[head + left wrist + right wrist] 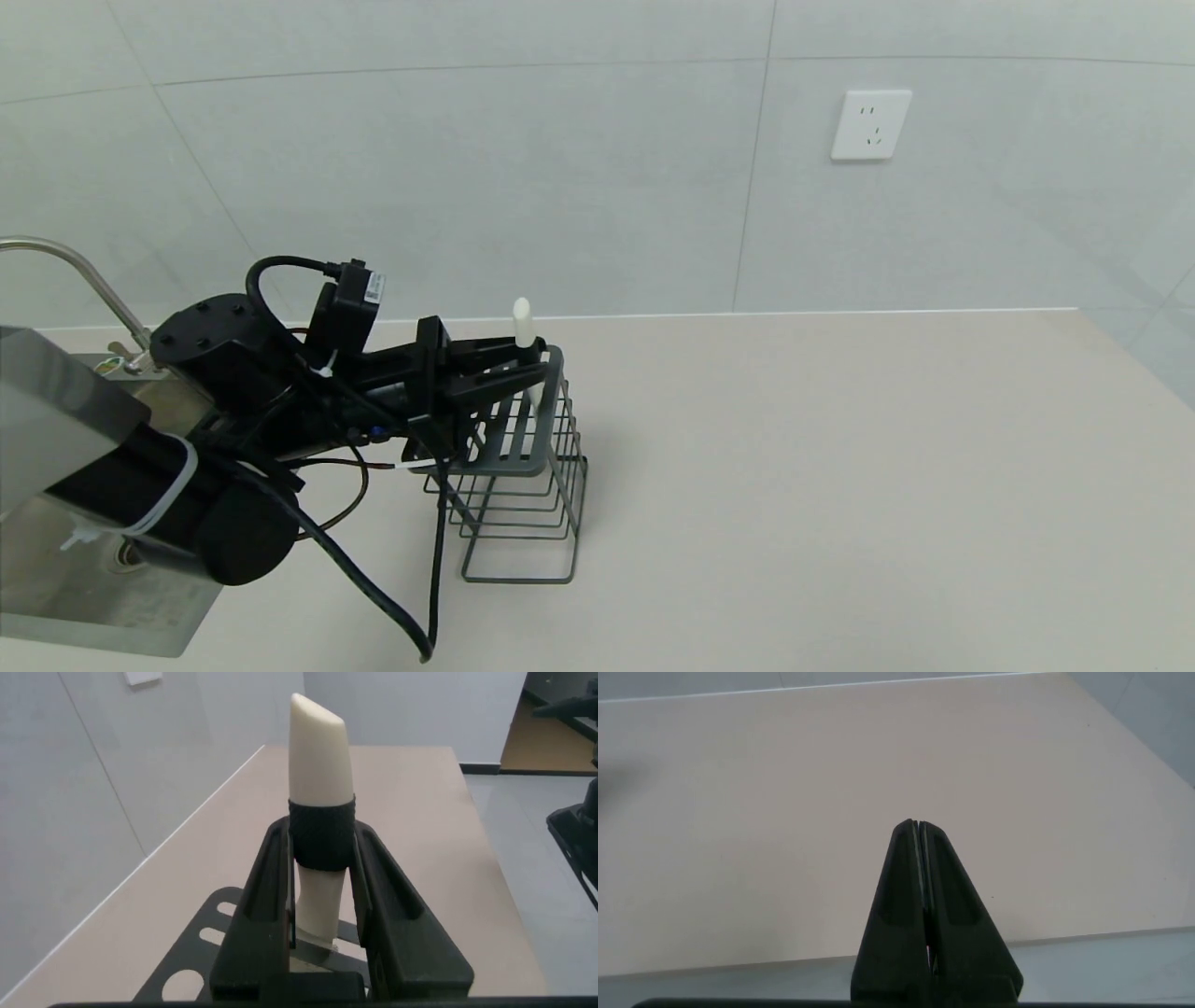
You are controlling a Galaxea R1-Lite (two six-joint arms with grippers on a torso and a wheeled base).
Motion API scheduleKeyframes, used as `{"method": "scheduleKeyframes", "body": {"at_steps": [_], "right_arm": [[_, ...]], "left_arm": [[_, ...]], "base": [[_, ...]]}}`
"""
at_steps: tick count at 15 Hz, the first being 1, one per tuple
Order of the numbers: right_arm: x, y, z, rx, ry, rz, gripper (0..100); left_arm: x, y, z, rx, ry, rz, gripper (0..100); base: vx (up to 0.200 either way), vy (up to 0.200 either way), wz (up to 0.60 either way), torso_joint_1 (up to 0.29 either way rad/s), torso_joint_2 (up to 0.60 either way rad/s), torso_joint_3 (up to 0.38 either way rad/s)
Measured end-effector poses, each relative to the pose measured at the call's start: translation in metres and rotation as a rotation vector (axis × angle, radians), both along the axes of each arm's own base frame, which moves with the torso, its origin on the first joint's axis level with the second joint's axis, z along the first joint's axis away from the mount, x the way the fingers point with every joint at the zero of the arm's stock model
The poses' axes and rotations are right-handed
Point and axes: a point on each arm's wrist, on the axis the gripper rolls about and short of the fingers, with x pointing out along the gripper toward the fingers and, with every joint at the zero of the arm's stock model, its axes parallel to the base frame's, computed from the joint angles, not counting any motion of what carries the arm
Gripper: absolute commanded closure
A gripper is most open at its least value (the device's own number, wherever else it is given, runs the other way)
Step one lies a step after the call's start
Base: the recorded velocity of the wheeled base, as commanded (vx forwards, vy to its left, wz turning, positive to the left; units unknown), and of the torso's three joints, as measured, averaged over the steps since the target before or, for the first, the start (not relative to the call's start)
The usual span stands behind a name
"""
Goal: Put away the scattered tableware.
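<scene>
The left end effector (534,362) is clamped on a cream-handled utensil (523,324), held upright w/ the handle end pointing up. The wrist view shows the same grip: left end effector (322,854) w/ both fingers pressed on either side of the utensil (318,751), about mid-handle. A dark textured band rings the handle at that spot; it is part of the handle, not of the pads. A bit of metal shows below the handle, so prob. a knife or similar, but the working end is hidden.

Handling, as a judgement: light, rigid, smooth plastic-like handle, so fairly slippery. A squeeze across the handle's mid-section, as here, looks right; gripping nearer the tip would let it pivot. It shouldn't break, though the metal end could snag on a slot edge if tilted.

The utensil sits directly over the wire rack (523,537), which stands on the surface (840,467) just beside the sink (84,597) and its tap (56,250). A grey slotted insert (512,450) caps the rack; it also shows in the wrist view (201,952). The utensil's lower end seems at or in a slot; no other pieces visible in the rack.

The right end effector (920,835) has fingers pressed together, holding nothing, above bare surface. A wall socket (870,124) is well apart.
</scene>
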Motion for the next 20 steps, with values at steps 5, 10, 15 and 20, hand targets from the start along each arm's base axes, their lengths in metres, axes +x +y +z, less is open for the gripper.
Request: {"method": "scheduleKeyframes", "body": {"at_steps": [5, 10, 15, 20], "right_arm": [[0.0, 0.0, 0.0, 0.0, 0.0, 0.0, 100], [0.0, 0.0, 0.0, 0.001, 0.0, -0.001, 100], [0.0, 0.0, 0.0, 0.003, 0.0, -0.001, 100], [0.0, 0.0, 0.0, 0.001, -0.001, 0.0, 100]], "left_arm": [[0.001, -0.001, -0.001, 0.001, 0.003, -0.001, 0], [-0.003, 0.0, 0.005, -0.002, -0.017, -0.002, 0], [-0.039, 0.012, 0.038, -0.023, -0.1, 0.027, 0], [-0.155, 0.041, 0.06, -0.04, -0.191, 0.074, 0]], "base": [[0.0, 0.0, 0.0, 0.0, 0.0, 0.0], [0.0, 0.0, 0.0, 0.0, 0.0, 0.0], [0.0, 0.0, 0.0, 0.0, 0.0, 0.0], [0.0, 0.0, 0.0, 0.0, 0.0, 0.0]]}}
